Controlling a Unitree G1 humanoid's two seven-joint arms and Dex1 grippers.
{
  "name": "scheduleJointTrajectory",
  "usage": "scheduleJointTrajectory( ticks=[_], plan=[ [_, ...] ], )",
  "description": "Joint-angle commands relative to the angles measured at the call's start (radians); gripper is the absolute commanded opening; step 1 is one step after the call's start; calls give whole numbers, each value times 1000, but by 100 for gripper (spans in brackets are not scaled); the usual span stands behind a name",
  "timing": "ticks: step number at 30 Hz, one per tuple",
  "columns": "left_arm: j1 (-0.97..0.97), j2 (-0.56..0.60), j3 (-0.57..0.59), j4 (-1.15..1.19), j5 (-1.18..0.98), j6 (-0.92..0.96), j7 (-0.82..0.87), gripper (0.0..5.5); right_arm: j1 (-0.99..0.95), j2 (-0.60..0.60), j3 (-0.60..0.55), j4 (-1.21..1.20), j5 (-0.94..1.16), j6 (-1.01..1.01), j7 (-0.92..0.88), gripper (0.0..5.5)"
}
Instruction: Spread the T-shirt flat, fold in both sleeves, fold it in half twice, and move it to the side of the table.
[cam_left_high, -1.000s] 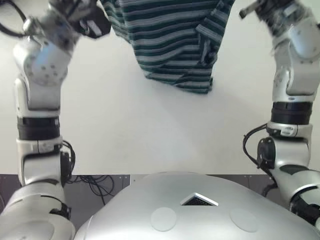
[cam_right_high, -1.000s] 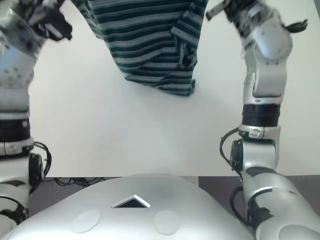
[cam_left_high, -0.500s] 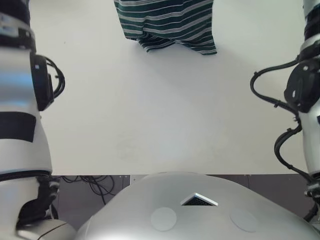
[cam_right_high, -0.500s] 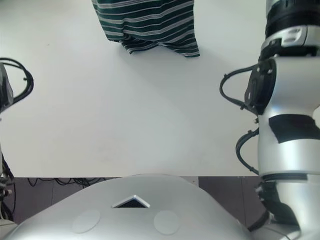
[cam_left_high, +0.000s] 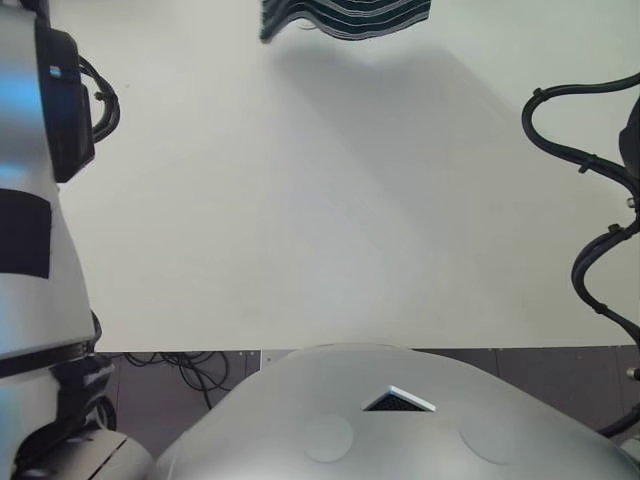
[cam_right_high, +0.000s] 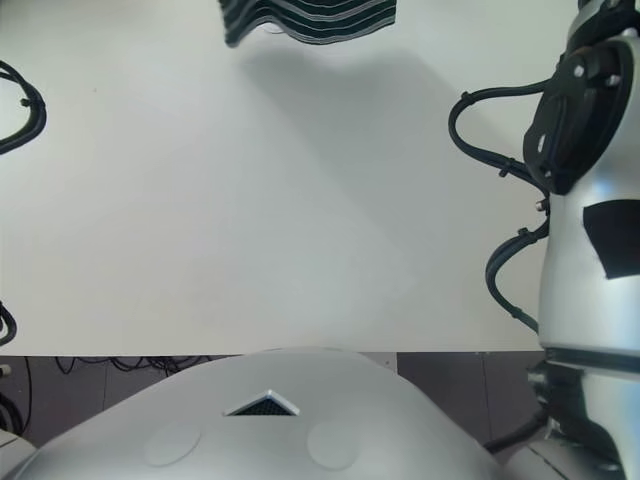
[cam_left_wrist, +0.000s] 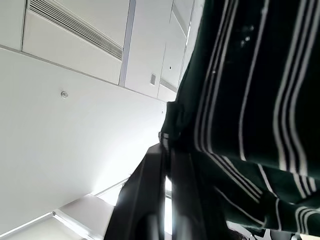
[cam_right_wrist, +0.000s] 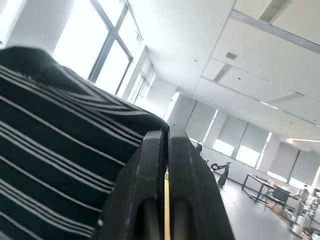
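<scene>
shirt (cam_left_high: 345, 15): we see its striped hem hanging over the far part of the table (cam_left_high: 300, 200).
left gripper (cam_left_wrist: 167, 144): fingers pinched together on shirt cloth.
right gripper (cam_right_wrist: 164, 133): fingers closed on a shirt edge.

Office: panelled ceiling (cam_right_wrist: 240, 45), tall windows (cam_right_wrist: 92, 55)

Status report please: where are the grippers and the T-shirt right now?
Left gripper shut on T-shirt. Right gripper shut on it too. Hem hanging above table. No obstruction seen.
</scene>
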Motion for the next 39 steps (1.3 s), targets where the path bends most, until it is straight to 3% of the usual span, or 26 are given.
scheduleJointTrajectory(
  ticks=[1,4,6,7,8,10,12,14,18,31,39],
  plan=[
    [134,35,47,-52,-102,-164,-100,0,191,-26,-30,-143,112,-106,265,1],
    [391,87,117,-230,-342,-345,-368,0,572,-42,18,-534,321,-43,635,1],
    [803,244,76,-746,-813,-295,-715,0,976,-150,101,-928,513,126,912,1],
    [1049,385,57,-1058,-1105,-197,-876,0,1167,-229,117,-1086,589,228,1004,1],
    [1248,530,34,-1286,-1312,-140,-980,0,1315,-299,113,-1200,646,314,1061,1],
    [1507,736,17,-1535,-1509,-87,-1074,0,1513,-393,86,-1332,680,410,1139,1],
    [1628,850,-15,-1631,-1502,-87,-1091,0,1620,-444,78,-1375,602,395,1168,1],
    [1693,878,-52,-1672,-1390,-67,-1085,0,1682,-472,85,-1390,516,371,1174,1],
    [1767,836,-58,-1664,-1126,-14,-1078,0,1777,-513,96,-1442,400,365,1166,1],
    [1941,768,64,-1742,-876,96,-1080,0,1900,-551,102,-1572,349,430,1074,1],
    [1915,670,96,-1694,-837,91,-1112,0,1871,-526,118,-1587,351,424,1007,1]
  ],
)
